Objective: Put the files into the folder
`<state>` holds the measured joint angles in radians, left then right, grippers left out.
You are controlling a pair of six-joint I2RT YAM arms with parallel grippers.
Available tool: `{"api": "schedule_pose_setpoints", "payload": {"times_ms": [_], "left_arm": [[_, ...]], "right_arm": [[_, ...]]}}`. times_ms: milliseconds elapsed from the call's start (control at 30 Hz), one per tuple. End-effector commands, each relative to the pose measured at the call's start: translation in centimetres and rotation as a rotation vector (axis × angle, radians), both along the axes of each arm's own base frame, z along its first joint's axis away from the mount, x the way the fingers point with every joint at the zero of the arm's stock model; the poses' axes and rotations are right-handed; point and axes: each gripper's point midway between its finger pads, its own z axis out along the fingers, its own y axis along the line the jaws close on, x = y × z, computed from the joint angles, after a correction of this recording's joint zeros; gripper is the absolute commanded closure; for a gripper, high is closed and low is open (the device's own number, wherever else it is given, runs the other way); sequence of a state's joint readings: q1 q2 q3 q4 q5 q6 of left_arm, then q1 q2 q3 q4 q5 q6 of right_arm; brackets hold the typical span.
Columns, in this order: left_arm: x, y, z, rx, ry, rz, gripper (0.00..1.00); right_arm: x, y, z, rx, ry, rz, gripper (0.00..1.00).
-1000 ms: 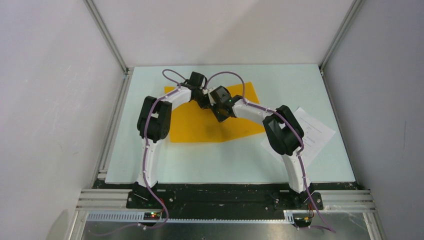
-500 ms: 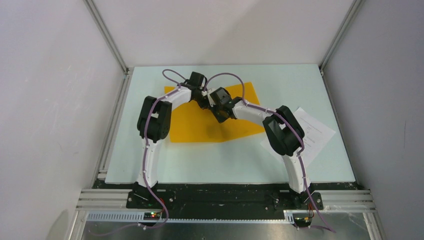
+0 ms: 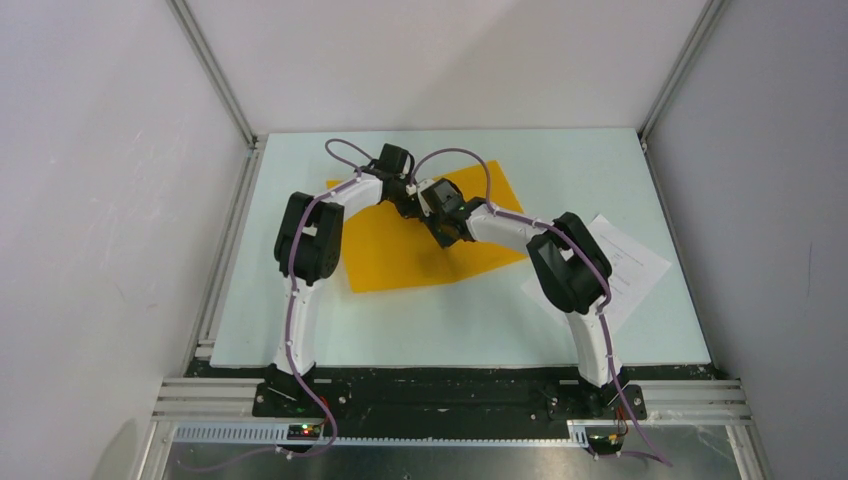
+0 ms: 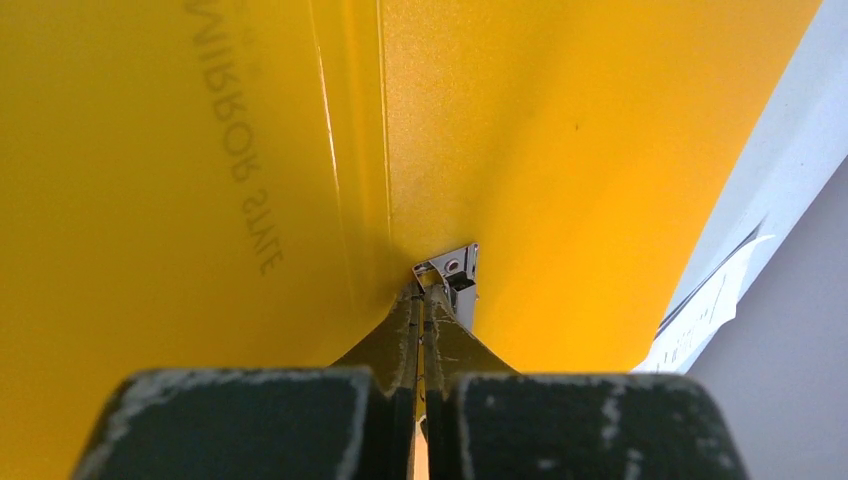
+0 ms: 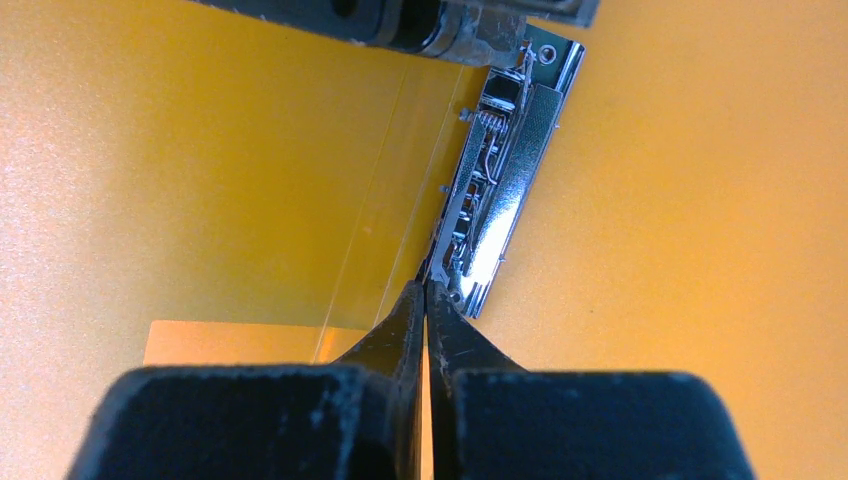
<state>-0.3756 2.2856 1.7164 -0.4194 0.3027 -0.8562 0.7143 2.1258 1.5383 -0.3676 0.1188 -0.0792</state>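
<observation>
The orange-yellow folder (image 3: 400, 255) lies open on the table, its inside facing up and its near edge slanting. A metal clip (image 5: 495, 180) runs along its spine. My left gripper (image 3: 413, 205) is shut, its tips (image 4: 422, 290) touching the clip's end (image 4: 455, 268). My right gripper (image 3: 446, 236) is also shut, with its tips (image 5: 427, 290) touching the clip's opposite end; I see nothing between its fingers. The files (image 3: 628, 262), white printed sheets, lie on the table to the right, partly under the right arm. Their edge (image 4: 715, 300) shows in the left wrist view.
The pale table (image 3: 450, 330) is fenced by grey walls with aluminium posts at the back corners (image 3: 245, 135). Both arms arch over the folder and meet above its middle, and the right elbow (image 3: 568, 262) hangs over the files.
The right gripper has shut at the clip. The folder has shifted: its near edge now slants up more steeply toward the right. The left gripper has stayed put.
</observation>
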Motion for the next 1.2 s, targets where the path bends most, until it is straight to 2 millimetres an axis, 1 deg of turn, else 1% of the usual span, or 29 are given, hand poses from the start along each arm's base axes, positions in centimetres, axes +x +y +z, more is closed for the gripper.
{"api": "schedule_pose_setpoints", "payload": {"times_ms": [0,100,133,167,200,233,267,300,333,367,400,433,500,533,600,633,667,700,733,767,800,833,867,900,967,1000,1033,1100,1167], "left_arm": [[-2.1,0.3,-1.7,0.046,0.062,-0.035,1.00],[-2.1,0.3,-1.7,0.049,0.059,-0.039,1.00],[-2.0,0.3,-1.6,0.049,0.058,-0.040,1.00],[-2.1,0.3,-1.7,0.051,0.058,-0.043,1.00],[-2.1,0.3,-1.7,0.051,0.056,-0.045,1.00],[-2.1,0.3,-1.7,0.054,0.054,-0.049,1.00],[-2.2,0.3,-1.7,0.053,0.054,-0.051,1.00],[-2.2,0.3,-1.7,0.053,0.054,-0.053,1.00],[-2.2,0.2,-1.7,0.052,0.054,-0.055,1.00],[-2.2,0.2,-1.7,0.052,0.056,-0.053,1.00],[-2.2,0.3,-1.8,0.052,0.060,-0.049,1.00],[-2.2,0.3,-1.7,0.050,0.061,-0.048,1.00],[-2.1,0.2,-1.6,0.046,0.061,-0.045,1.00],[-1.9,0.4,-1.6,0.051,0.057,-0.042,1.00],[-1.3,0.6,-1.3,0.054,0.039,-0.042,1.00],[-1.1,0.7,-1.2,0.054,0.033,-0.041,1.00],[-1.1,0.8,-1.2,0.056,0.031,-0.040,1.00],[-1.1,0.9,-1.3,0.057,0.035,-0.038,1.00],[-1.2,0.9,-1.4,0.055,0.039,-0.037,1.00],[-1.3,0.9,-1.5,0.056,0.044,-0.036,1.00],[-1.3,1.0,-1.5,0.056,0.045,-0.035,1.00],[-1.2,1.0,-1.4,0.056,0.042,-0.033,1.00],[-1.1,0.9,-1.4,0.055,0.040,-0.033,1.00],[-1.1,0.9,-1.4,0.056,0.040,-0.033,1.00],[-1.2,1.0,-1.5,0.063,0.044,-0.031,1.00],[-1.1,1.1,-1.4,0.067,0.042,-0.028,1.00],[-1.2,1.1,-1.4,0.069,0.045,-0.028,1.00],[-1.2,1.2,-1.5,0.076,0.044,-0.028,1.00],[-1.2,1.1,-1.4,0.077,0.044,-0.030,1.00]], "right_arm": [[-4.4,-4.4,-5.7,-0.170,0.215,-0.032,1.00],[-4.7,-4.4,-5.6,-0.164,0.222,-0.027,1.00],[-4.2,-4.4,-4.9,-0.161,0.197,-0.019,1.00],[-2.8,-4.4,-3.6,-0.160,0.144,-0.031,1.00],[-1.5,-4.2,-1.2,-0.147,0.079,-0.015,1.00],[0.9,-3.6,2.1,-0.116,-0.014,-0.028,1.00],[2.3,-3.4,5.9,-0.086,-0.099,-0.014,1.00],[4.2,-2.6,10.2,-0.027,-0.182,-0.020,0.93],[4.8,-2.3,13.3,0.012,-0.229,-0.008,0.87],[5.3,-1.3,17.2,0.087,-0.258,0.020,0.75],[5.4,-0.8,19.0,0.121,-0.264,0.032,0.66],[5.2,-0.1,21.5,0.175,-0.266,0.065,0.63],[4.5,0.7,22.5,0.230,-0.233,0.104,0.57],[3.9,1.0,22.6,0.261,-0.206,0.121,0.54],[2.9,0.5,20.0,0.261,-0.122,0.120,0.51],[2.7,0.1,19.2,0.253,-0.099,0.116,0.50],[2.0,-0.2,17.5,0.234,-0.055,0.120,0.49],[1.6,-0.4,16.9,0.227,-0.044,0.126,0.48],[1.1,-0.7,15.3,0.210,-0.020,0.125,0.48],[0.7,-0.8,14.9,0.206,-0.016,0.126,0.48],[0.1,-0.9,13.5,0.192,0.005,0.130,0.50],[-0.3,-0.9,13.0,0.186,0.010,0.141,0.53],[-1.0,-0.7,11.7,0.177,0.026,0.156,0.61],[-1.3,-0.5,11.2,0.170,0.026,0.170,0.64],[-2.0,0.0,9.5,0.152,0.034,0.194,0.84],[-2.2,0.3,8.9,0.137,0.028,0.197,0.98],[-2.2,0.4,8.1,0.125,0.036,0.192,1.00],[-2.1,0.7,7.0,0.106,0.039,0.184,0.98],[-1.7,0.7,6.1,0.094,0.034,0.169,0.88]]}}
